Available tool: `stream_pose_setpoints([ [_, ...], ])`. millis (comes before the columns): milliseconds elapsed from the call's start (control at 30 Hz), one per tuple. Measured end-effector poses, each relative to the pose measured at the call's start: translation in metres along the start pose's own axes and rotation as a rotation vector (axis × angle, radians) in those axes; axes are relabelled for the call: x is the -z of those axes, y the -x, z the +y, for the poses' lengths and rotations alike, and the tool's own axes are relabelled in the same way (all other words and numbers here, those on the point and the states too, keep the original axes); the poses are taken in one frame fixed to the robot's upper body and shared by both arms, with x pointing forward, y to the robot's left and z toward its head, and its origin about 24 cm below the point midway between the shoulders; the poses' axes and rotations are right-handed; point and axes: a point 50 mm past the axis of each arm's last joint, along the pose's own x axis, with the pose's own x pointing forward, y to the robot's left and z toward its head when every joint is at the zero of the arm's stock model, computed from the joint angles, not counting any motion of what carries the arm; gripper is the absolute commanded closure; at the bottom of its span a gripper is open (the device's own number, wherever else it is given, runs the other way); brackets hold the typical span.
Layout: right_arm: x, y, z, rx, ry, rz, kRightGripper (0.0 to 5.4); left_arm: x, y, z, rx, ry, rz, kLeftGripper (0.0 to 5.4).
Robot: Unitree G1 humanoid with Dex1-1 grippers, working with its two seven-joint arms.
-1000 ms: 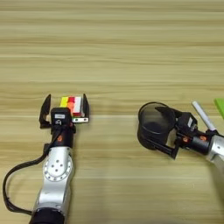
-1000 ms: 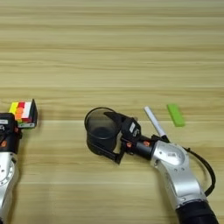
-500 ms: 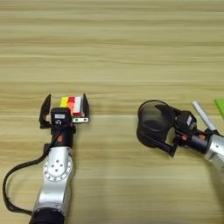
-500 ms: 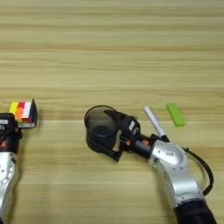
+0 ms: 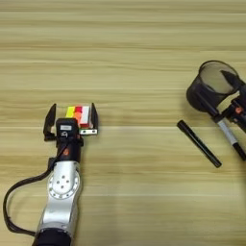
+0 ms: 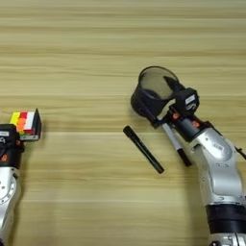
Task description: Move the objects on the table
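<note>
Light-brown planks of the table (image 6: 72, 53) are filling both views, which are now framed the same as half a second ago. The right gripper (image 6: 161, 103) is pinching the pen cup (image 6: 153, 92) across its rim and has carried it further from the robot. A black marker pen (image 6: 143, 149), hidden earlier, is now lying exposed just beside it, ready for picking. The left gripper (image 5: 70, 120) is staying spread around the puzzle cube (image 5: 79, 116).
</note>
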Motion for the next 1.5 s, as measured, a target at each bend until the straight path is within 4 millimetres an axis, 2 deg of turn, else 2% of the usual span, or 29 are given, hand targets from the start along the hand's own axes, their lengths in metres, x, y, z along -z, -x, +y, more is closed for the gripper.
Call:
stream_pose_setpoints([
  [333, 0.003, 0.026, -0.050, 0.276, 0.090, 0.094, 0.55, 0.000, 0.000, 0.000, 0.001, 0.000, 0.000, 0.00],
  [667, 0.006, 0.050, -0.083, 0.481, 0.171, 0.152, 0.55, 0.000, 0.000, 0.000, 0.001, 0.000, 0.000, 0.00],
  [1067, 0.023, 0.064, -0.093, 0.544, 0.189, 0.275, 0.55, 0.000, 0.000, 0.000, 0.001, 0.000, 0.001, 0.00],
  [1300, 0.041, 0.070, -0.091, 0.554, 0.175, 0.362, 0.55, 0.000, 0.000, 0.000, 0.001, 0.000, 0.001, 0.00],
  [1500, 0.048, 0.070, -0.089, 0.536, 0.152, 0.380, 0.55, 0.000, 0.000, 0.000, 0.001, 0.000, 0.001, 0.00],
])
